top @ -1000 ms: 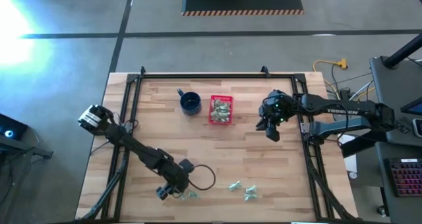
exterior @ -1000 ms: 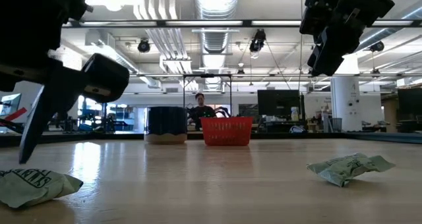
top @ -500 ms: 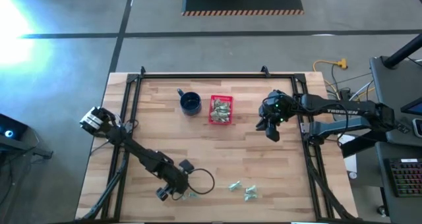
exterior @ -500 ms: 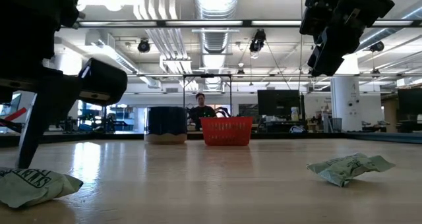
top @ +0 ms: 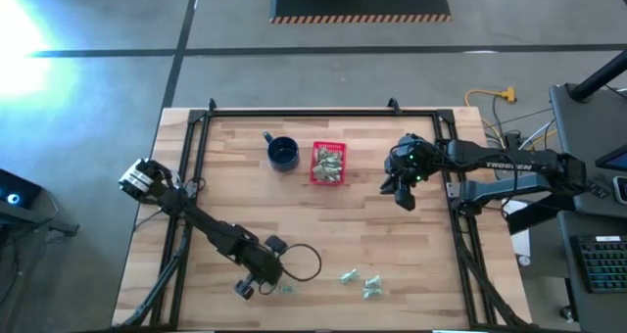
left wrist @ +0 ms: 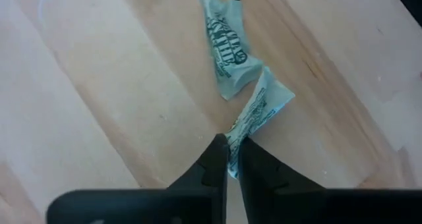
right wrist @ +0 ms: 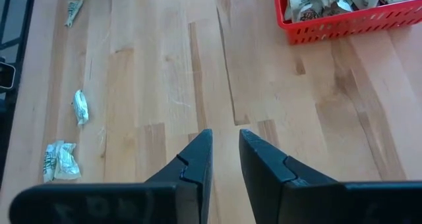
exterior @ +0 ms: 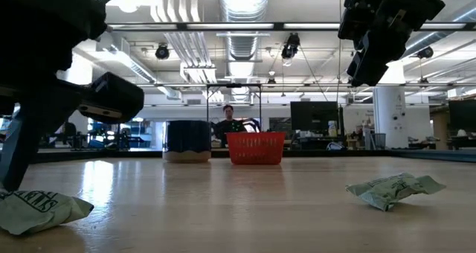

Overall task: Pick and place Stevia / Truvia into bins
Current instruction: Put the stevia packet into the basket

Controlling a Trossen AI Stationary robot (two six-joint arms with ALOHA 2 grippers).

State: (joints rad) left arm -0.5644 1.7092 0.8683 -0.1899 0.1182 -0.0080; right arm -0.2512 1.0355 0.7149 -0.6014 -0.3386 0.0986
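A grey concrete floor with dark seams surrounds the wooden desk. A black mat edged in yellow-and-black stripes lies on it. Glare brightens one floor corner. Across the room hang silver ducts and pipes under the ceiling, a white pillar stands, and a person sits far back.

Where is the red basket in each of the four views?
High view: red basket at upper centre, right of the blue mug.
Low view: basket far, centre, again right of the mug.
Left wrist view: not in it.
Right wrist view: top right corner, sachets inside.
Shared landmark: the mug.
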